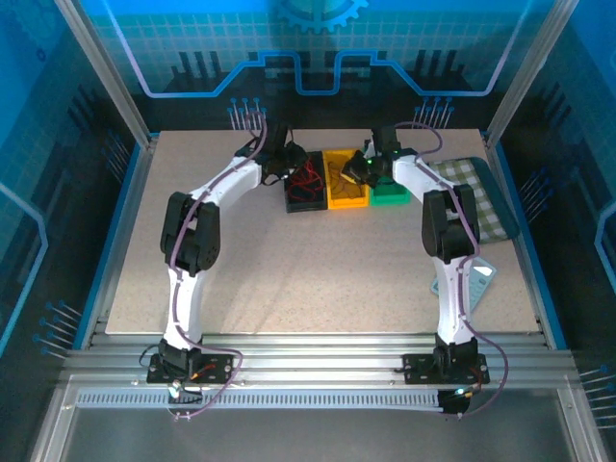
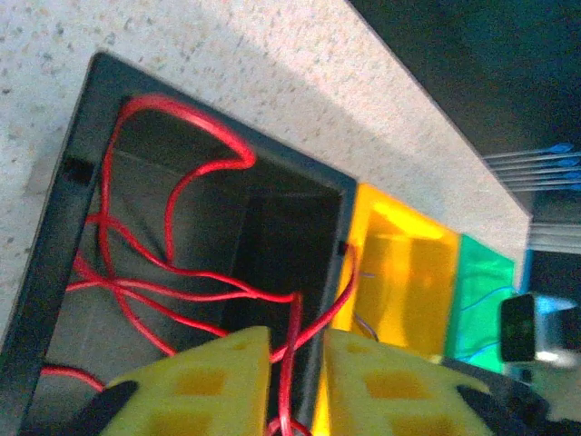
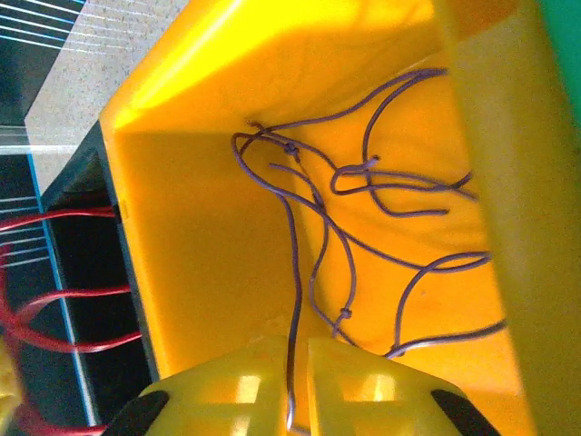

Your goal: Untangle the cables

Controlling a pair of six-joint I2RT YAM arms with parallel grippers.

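Red cables (image 2: 288, 381) lie looped inside a black bin (image 2: 227, 123), and one strand runs up through the gap of my left gripper (image 2: 298, 341). Its yellow fingers stand apart and do not pinch the strand, so it is open. Thin purple cables (image 3: 296, 300), knotted in places, sprawl in the yellow bin (image 3: 200, 254). One of them passes between the fingers of my right gripper (image 3: 300, 350), which is open by a narrow gap. From above, the left gripper (image 1: 289, 164) hangs over the black bin (image 1: 306, 188) and the right gripper (image 1: 358, 168) over the yellow bin (image 1: 345, 183).
A green bin (image 1: 388, 192) stands right of the yellow one, all three in a row at the back of the table. A checkered cloth (image 1: 481, 197) lies at the right edge, with a pale flat object (image 1: 472, 274) nearer the front. Metal frame posts line the sides.
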